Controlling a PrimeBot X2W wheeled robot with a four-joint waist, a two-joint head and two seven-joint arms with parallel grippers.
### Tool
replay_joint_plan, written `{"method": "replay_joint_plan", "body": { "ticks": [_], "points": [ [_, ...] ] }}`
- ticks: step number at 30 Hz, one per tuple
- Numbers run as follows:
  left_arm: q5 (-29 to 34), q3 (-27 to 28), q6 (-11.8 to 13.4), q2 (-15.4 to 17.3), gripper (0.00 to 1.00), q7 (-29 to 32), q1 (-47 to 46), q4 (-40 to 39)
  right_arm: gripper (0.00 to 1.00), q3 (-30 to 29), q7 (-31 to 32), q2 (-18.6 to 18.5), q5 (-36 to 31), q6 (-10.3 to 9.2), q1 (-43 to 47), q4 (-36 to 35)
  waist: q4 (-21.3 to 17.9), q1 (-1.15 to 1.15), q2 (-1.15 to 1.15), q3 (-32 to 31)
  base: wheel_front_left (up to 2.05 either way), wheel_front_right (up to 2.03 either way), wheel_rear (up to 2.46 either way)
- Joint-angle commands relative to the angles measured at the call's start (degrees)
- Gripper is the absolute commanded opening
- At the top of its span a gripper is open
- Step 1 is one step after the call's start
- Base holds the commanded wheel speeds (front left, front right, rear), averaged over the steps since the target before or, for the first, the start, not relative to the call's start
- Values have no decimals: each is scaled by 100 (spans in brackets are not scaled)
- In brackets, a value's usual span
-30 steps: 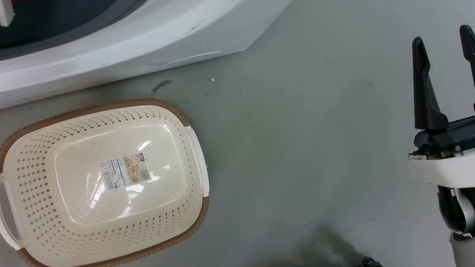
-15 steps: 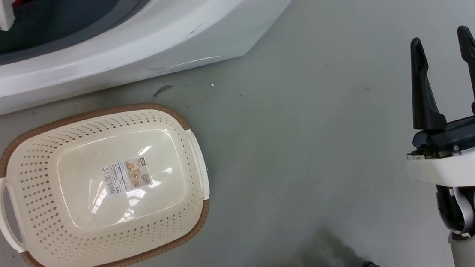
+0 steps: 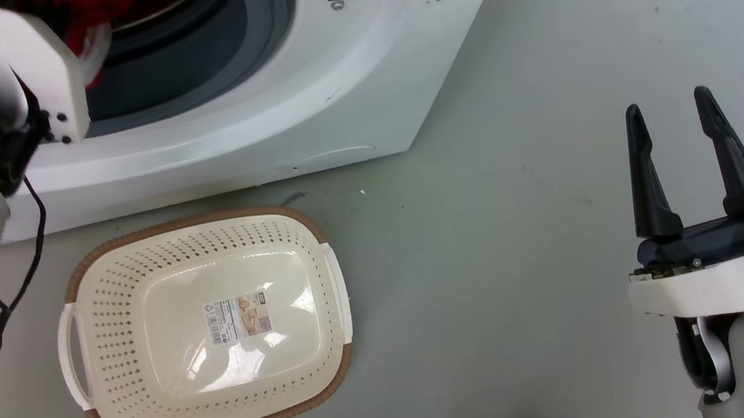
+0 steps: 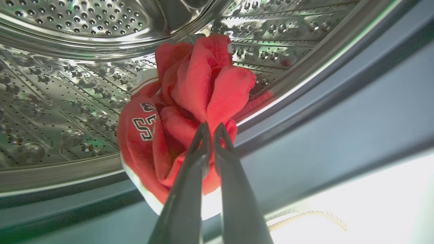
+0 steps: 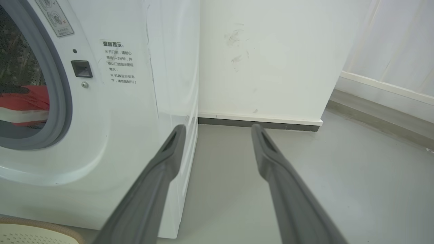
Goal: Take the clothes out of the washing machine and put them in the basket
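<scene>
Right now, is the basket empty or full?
Empty: the laundry basket shows its bare bottom and paper label, nothing lying inside.

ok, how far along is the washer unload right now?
Done: nothing has landed; the basket holds just its paper label. In hand: the left gripper is shut on the red jersey, bunched at the mouth of the steel drum. Left: lift it out of the washing machine and drop it in the basket. The right gripper is open, holding nothing.
</scene>
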Motion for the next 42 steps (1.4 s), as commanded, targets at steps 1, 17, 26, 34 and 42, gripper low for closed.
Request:
{"method": "replay_joint_plan", "body": {
  "ticks": [1, 17, 26, 34, 42],
  "points": [
    [-51, -40, -5, 17, 0, -116, 187, -25, 100, -11, -12, 3, -17, -4, 103, 37, 145, 0, 0, -285, 0, 0, 0],
    [-228, -233, 262, -598, 0, -2105, 2207, 53, 100, 87, -12, 3, -223, -4, 930, 293, 589, 0, 0, -1785, 0, 0, 0],
    [-102, 5, 658, -731, 0, -2350, 3278, -520, 100, 39, -12, 3, -258, -4, 1294, 399, 722, 0, 0, -2407, 0, 0, 0],
    [109, 238, 836, -698, 0, -2349, 4548, -1417, 100, 59, -12, 4, -214, -4, 1556, 409, 754, 0, 0, -2694, 0, 0, 0],
    [179, 141, 755, -814, 0, -2349, 5136, -1368, 100, 94, -12, 4, -258, -4, 1495, 395, 718, 0, 0, -2604, 0, 0, 0]
  ]
}}
